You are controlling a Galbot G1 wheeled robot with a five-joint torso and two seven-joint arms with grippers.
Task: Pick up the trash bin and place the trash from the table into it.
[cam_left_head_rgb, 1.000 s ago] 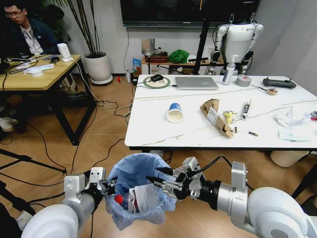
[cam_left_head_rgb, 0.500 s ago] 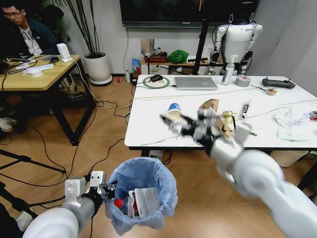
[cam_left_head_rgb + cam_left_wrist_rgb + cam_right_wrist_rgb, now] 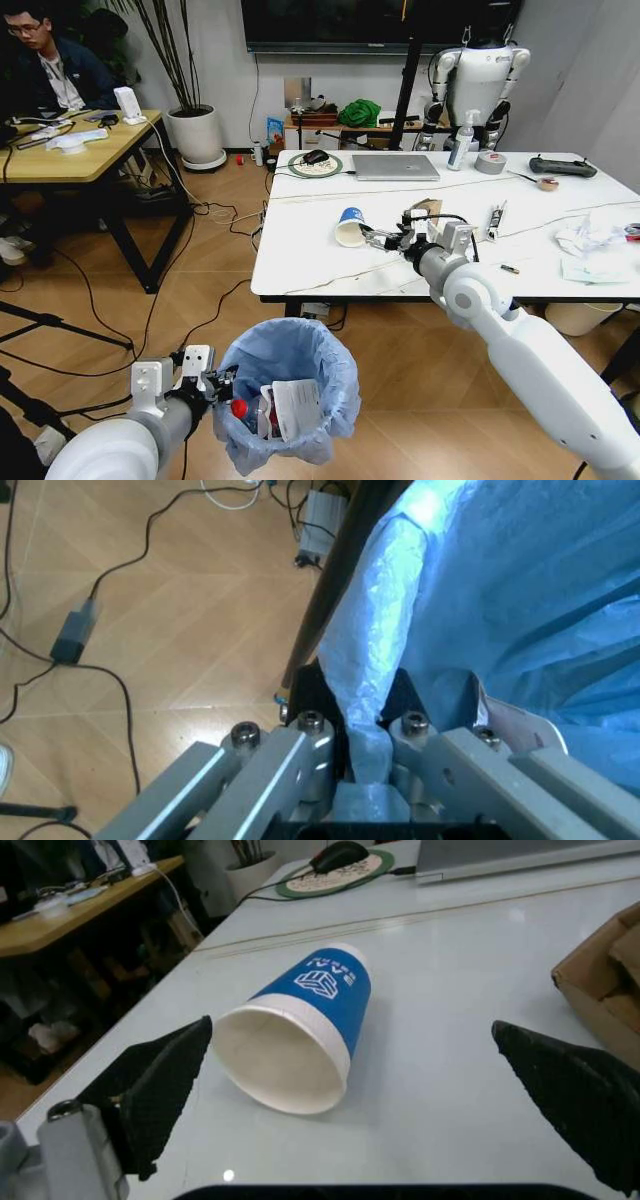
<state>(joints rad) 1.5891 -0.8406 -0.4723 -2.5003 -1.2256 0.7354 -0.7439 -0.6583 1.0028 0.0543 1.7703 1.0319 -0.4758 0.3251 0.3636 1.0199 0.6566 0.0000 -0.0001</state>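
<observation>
The trash bin (image 3: 290,395), lined with a light-blue bag (image 3: 500,592), hangs low in front of the table (image 3: 320,272). My left gripper (image 3: 214,384) (image 3: 360,705) is shut on its bagged rim. Inside lie a red-capped bottle (image 3: 240,407) and a white packet (image 3: 295,405). My right gripper (image 3: 383,240) (image 3: 350,1027) is open just above the tabletop, its fingers (image 3: 160,1080) on either side of the white-and-blue paper cup (image 3: 350,228) (image 3: 300,1035), which lies on its side. More trash lies further right: a cardboard piece (image 3: 440,245), small wrappers (image 3: 462,233), tissues (image 3: 590,238), a flat packet (image 3: 598,270).
At the table's far side are a grey laptop (image 3: 396,167), a tape roll (image 3: 491,163), a mouse on a round mat (image 3: 317,160), a spray bottle (image 3: 461,145) and a controller (image 3: 563,167). A cream bucket (image 3: 578,318) stands under the table. A wooden desk (image 3: 70,150) stands left, with cables on the floor.
My right arm has swung across from over the bin to the table and now has its open fingers at the paper cup. The left gripper and the bin have stayed put.
</observation>
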